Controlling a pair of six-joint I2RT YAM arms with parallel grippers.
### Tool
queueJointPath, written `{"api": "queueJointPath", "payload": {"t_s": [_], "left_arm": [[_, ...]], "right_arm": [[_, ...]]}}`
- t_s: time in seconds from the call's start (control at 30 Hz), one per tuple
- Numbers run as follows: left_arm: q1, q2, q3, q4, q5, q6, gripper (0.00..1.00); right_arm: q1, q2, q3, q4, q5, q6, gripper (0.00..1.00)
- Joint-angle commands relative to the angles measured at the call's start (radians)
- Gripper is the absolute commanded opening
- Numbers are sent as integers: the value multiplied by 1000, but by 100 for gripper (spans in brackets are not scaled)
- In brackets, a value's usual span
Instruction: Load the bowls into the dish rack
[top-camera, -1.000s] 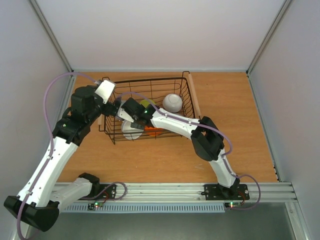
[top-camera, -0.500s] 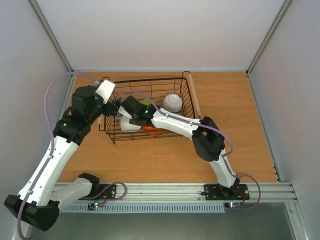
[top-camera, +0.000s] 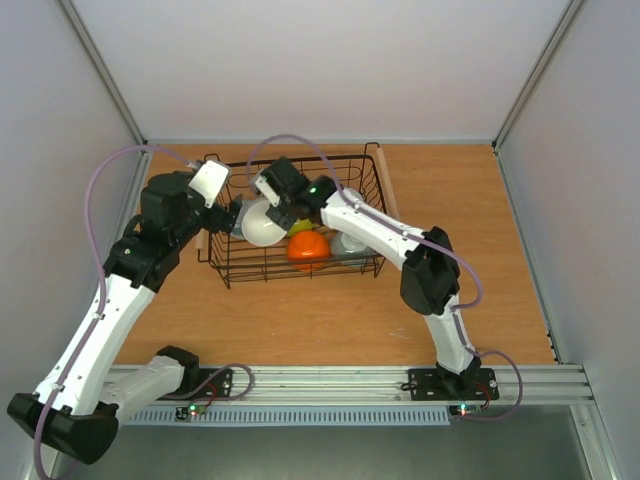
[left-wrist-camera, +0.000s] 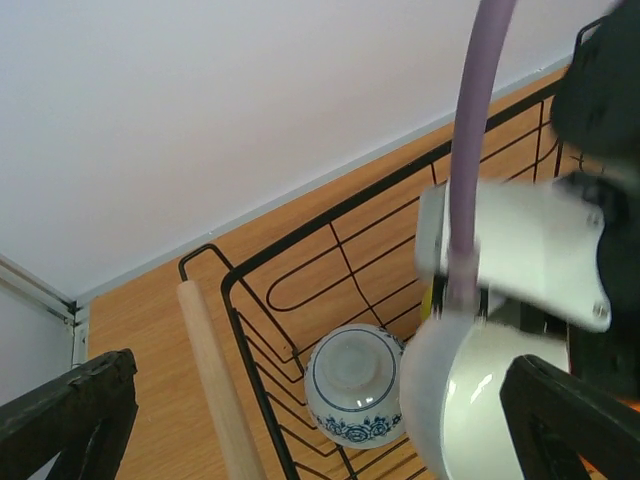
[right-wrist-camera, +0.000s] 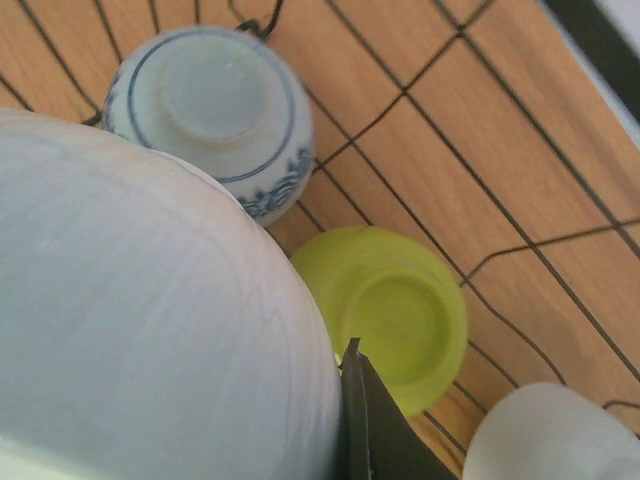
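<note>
Seen from above, the dish rack (top-camera: 300, 270) is sitting on the table (top-camera: 470, 220), with one wooden handle (top-camera: 384, 195) lying along its right side. The right arm (top-camera: 385, 232) is reaching across the rack, and its jaws are clenching the rim of a white bowl (top-camera: 260, 225). That bowl is hanging tilted over the rack's left part, its hollow showing. An orange bowl (top-camera: 308, 247) is lying mouth down inside the rack just beside it, and a yellow-green bowl (top-camera: 299, 227) is peeking out between the two. A pale bowl (top-camera: 352, 244) is lying partly under the right arm. The left arm (top-camera: 100, 320) is hovering at the rack's left edge, near the white bowl.

In the left wrist view, the left jaws are standing released and wide apart, their fingers (left-wrist-camera: 70, 420) gripping nothing. Below them a blue-patterned bowl (left-wrist-camera: 350, 385) is resting mouth down in the rack's corner, beside the left handle (left-wrist-camera: 215, 380). The white bowl is showing at the right, under a purple cable (left-wrist-camera: 480, 150).

In the right wrist view, the white bowl is filling the left side, with a black finger (right-wrist-camera: 365, 420) pressing against it. Beneath it, the blue-patterned bowl and the yellow-green bowl are lying mouth down on the wire floor, apart from each other. Another pale bowl (right-wrist-camera: 540, 440) is showing at the lower right corner.
</note>
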Motion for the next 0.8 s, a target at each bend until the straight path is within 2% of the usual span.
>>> {"api": "queueJointPath", "payload": {"t_s": [0.0, 0.23, 0.43, 0.5, 0.57, 0.63, 0.67, 0.77], "left_arm": [[5, -2, 3, 19, 28, 7, 99], [4, 44, 9, 13, 49, -23, 97], [6, 76, -2, 27, 57, -46, 96], [4, 93, -2, 32, 54, -51, 92], [5, 109, -2, 36, 50, -54, 80], [5, 124, -1, 40, 47, -57, 60], [5, 129, -1, 42, 49, -58, 47], [5, 140, 1, 44, 51, -59, 23]], "right_arm": [[-47, -115, 109, -88, -127, 189, 1], [-54, -110, 276, -203, -179, 338, 1], [-54, -68, 422, -262, -261, 382, 1], [-54, -65, 434, -269, -264, 388, 1], [-54, -73, 425, -269, -265, 393, 1], [-52, -87, 405, -264, -269, 397, 1], [-53, -96, 391, -260, -276, 399, 1], [-51, -124, 344, -239, -299, 405, 1]]}}
